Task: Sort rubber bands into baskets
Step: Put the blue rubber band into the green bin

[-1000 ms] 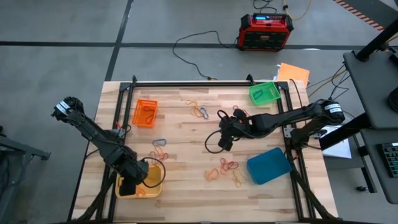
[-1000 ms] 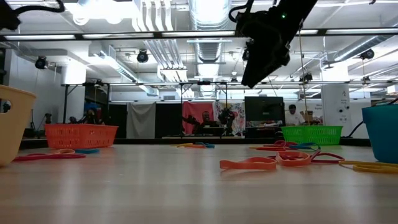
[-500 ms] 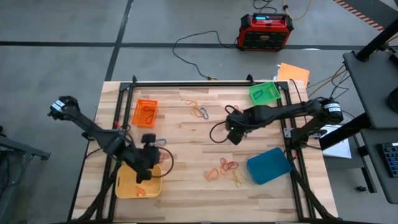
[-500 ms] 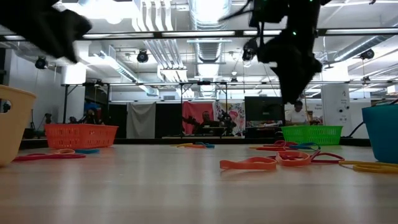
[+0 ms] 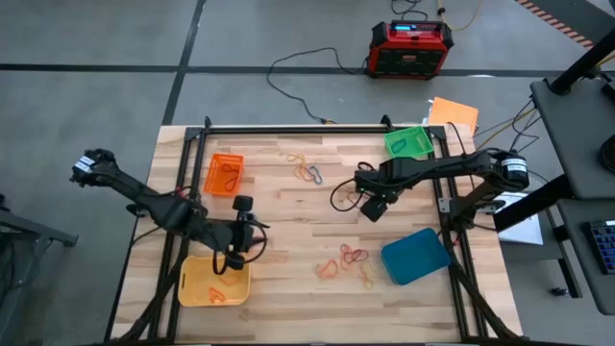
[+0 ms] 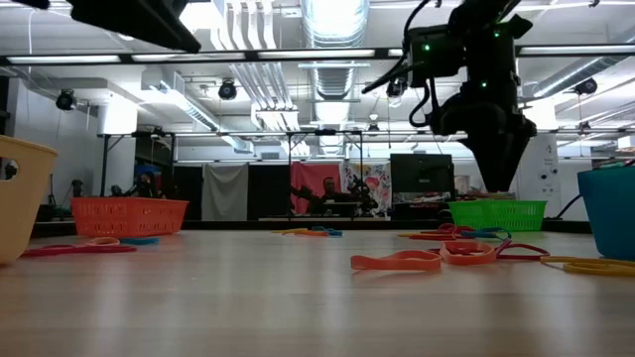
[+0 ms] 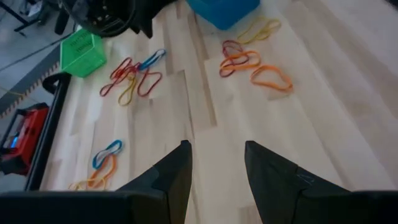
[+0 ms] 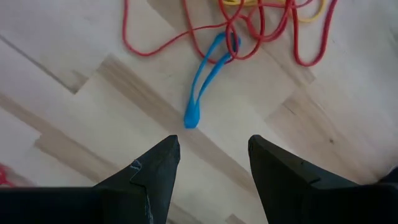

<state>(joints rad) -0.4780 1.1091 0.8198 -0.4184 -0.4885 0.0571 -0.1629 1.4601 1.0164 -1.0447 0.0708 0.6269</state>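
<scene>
1. Left end effector (image 5: 252, 240) hovers over the counter (image 5: 288, 207) just above the yellow basket (image 5: 197, 284)'s far corner. Left wrist view: fingers (image 7: 171, 177) parted with a narrow gap, nothing between them.
2. Right end effector (image 5: 373, 204) is mid-counter, between the green basket (image 5: 410, 144) and the blue basket (image 5: 415, 257). Right wrist view: fingers (image 8: 155, 171) partly open, empty, directly over a blue band (image 8: 208, 78).
3. Both wrist views resolve that blue band: it lies flat, one end tangled with red bands (image 8: 261, 31) and a yellow band (image 8: 314, 14). High view shows this just as a small mixed cluster (image 5: 307, 174) beside the arm.
4. High view alone gives the layout: orange basket (image 5: 225, 175) at far left with a band inside, yellow basket at near left with bands inside, green at far right, blue at near right.
5. Loose groups on the counter: orange and red pile (image 5: 344, 258) left of the blue basket, and a few bands (image 5: 246, 224) near the left end effector.
6. Low view adds what the top view lacks: both end effectors sit well clear of the counter surface; an orange band (image 6: 397, 261) lies flat in the foreground.
7. Left wrist view sees the orange and red pile (image 7: 249, 59) and the green basket (image 7: 81, 53) beyond.
</scene>
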